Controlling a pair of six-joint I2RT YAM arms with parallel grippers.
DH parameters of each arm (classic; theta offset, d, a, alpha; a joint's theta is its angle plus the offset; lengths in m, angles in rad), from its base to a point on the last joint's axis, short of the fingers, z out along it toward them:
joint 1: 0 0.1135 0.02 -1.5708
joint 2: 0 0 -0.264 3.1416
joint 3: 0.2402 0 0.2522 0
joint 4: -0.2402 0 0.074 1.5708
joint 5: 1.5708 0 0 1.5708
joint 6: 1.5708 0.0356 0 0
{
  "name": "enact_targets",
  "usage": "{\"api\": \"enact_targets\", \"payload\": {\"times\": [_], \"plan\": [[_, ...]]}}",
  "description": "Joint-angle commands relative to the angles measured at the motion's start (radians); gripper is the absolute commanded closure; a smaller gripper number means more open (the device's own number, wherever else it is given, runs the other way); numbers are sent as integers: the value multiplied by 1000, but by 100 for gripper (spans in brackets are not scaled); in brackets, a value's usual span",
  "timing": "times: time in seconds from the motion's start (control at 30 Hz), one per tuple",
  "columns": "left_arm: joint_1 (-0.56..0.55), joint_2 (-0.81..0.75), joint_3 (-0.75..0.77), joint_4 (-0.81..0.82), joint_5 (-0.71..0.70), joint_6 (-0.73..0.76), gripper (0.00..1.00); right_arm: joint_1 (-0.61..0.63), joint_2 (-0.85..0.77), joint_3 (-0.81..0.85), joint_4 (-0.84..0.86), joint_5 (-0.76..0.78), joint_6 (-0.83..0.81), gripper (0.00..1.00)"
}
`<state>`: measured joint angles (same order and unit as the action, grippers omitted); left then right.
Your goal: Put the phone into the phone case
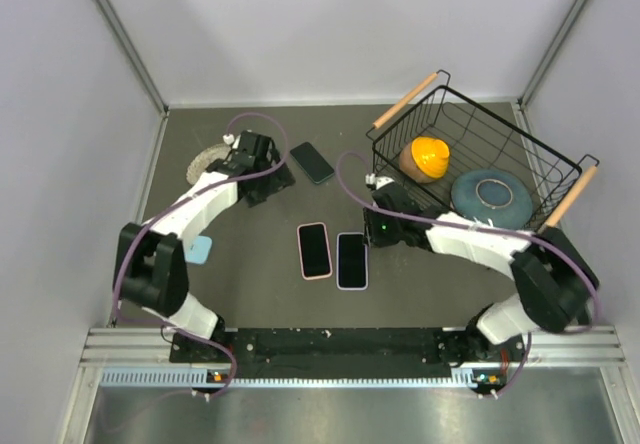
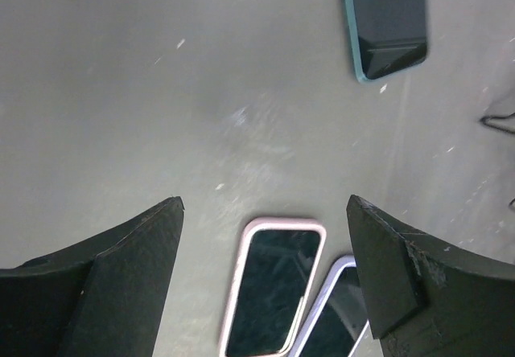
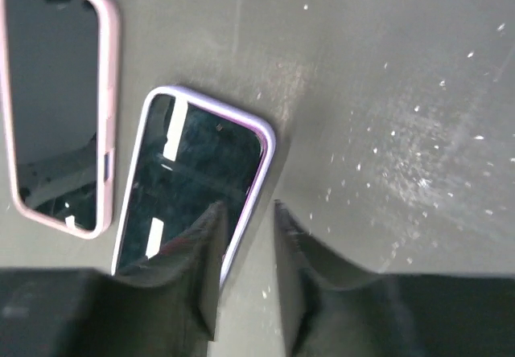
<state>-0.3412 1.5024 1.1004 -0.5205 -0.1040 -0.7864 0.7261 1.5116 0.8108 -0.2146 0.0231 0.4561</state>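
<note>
Two cased phones lie side by side mid-table: a pink-rimmed one [image 1: 314,250] and a lavender-rimmed one [image 1: 352,260]. A third phone in a teal case [image 1: 313,162] lies further back. A light blue case [image 1: 200,250] is partly hidden under the left arm. My left gripper [image 1: 262,169] is wide open and empty, beside the teal phone [image 2: 390,19]; the pink phone [image 2: 273,285] shows between its fingers [image 2: 265,204]. My right gripper [image 3: 245,208] has its jaws a narrow gap apart, straddling the right edge of the lavender phone [image 3: 189,184]. It hovers at that phone's far right corner [image 1: 378,226].
A black wire basket [image 1: 520,149] with wooden handles stands at the back right, holding an orange object [image 1: 428,156] and a grey-blue plate [image 1: 490,196]. A pale round disc [image 1: 203,162] lies behind the left arm. Grey walls enclose the table.
</note>
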Motion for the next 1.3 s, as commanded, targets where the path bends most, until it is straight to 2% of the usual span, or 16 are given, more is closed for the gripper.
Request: {"api": "enact_targets", "payload": {"times": [0.0,0.13,0.27,0.4,0.53,0.57,0.6,0.93,1.1,1.27], "plan": [[2,136,171,19,44,18,12,12,-242,28,-60,1,-8,61],[2,260,301,43,44,27,14,13,-407,27,-86,-8,-26,47],[2,309,302,317,176,73,17,12,-536,28,-118,-6,-28,44],[2,378,335,500,329,72,19,12,-622,33,-152,27,-25,38],[-2,490,386,657,431,64,19,13,-682,34,-172,60,-30,22],[-5,518,412,656,453,64,19,13,-691,34,-178,72,-30,9],[-5,544,441,648,466,64,19,12,-709,34,-181,80,-30,2],[-21,788,717,525,440,32,18,12,-775,90,-278,98,-22,1],[-28,814,743,421,417,45,18,12,-789,94,-282,106,-19,1],[-31,795,694,409,405,33,19,13,-777,106,-292,81,-22,1]]}}
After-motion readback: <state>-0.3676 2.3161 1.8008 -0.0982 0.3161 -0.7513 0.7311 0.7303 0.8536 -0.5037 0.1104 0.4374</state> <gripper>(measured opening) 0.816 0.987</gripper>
